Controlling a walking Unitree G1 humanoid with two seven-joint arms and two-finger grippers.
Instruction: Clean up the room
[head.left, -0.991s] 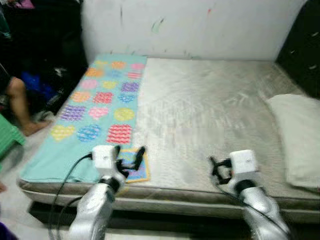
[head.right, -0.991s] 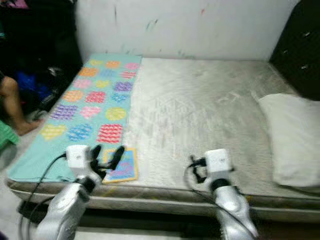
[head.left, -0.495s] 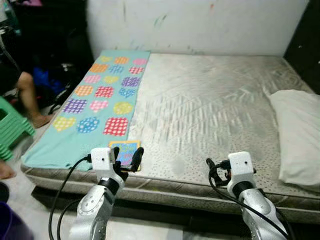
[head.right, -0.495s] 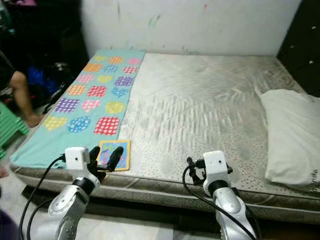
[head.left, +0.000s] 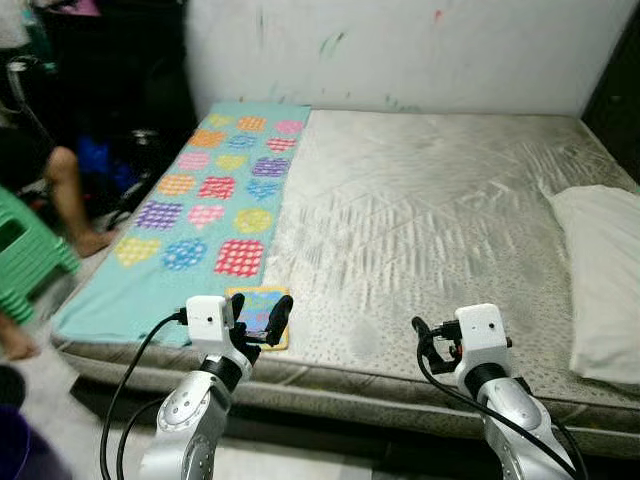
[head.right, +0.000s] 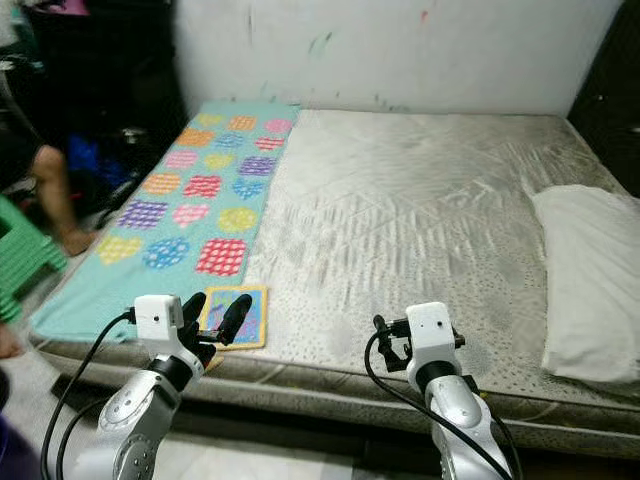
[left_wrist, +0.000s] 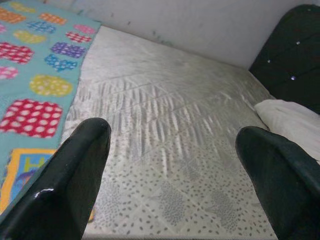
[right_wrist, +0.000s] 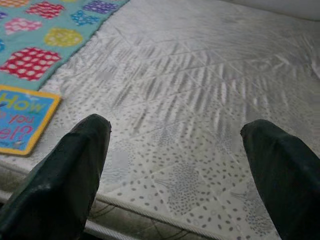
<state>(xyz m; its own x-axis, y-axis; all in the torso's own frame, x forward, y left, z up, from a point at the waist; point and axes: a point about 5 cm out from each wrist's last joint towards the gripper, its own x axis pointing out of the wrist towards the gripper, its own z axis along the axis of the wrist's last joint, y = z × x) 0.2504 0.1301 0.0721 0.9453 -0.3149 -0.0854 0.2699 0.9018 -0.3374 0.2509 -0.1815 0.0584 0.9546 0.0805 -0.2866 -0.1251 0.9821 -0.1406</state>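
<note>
Meanwhile, a children's book (head.right: 232, 317) is seen lying flat at the mattress's (head.right: 400, 230) near edge, beside the heart-patterned mat (head.right: 185, 205). Just before it, the left gripper (head.right: 214, 318) is held spread and empty; the right gripper (right_wrist: 175, 150) is likewise splayed. A shallow pinch could nudge the thin book off the edge.

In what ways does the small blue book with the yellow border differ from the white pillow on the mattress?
The small blue book with a yellow border lies flat and thin near the front left edge of the mattress, just ahead of the left gripper. The white pillow is far larger, soft and thick, lying along the right side. The book is brightly coloured with printed words; the pillow is plain. Both rest on the mattress, untouched.
</note>
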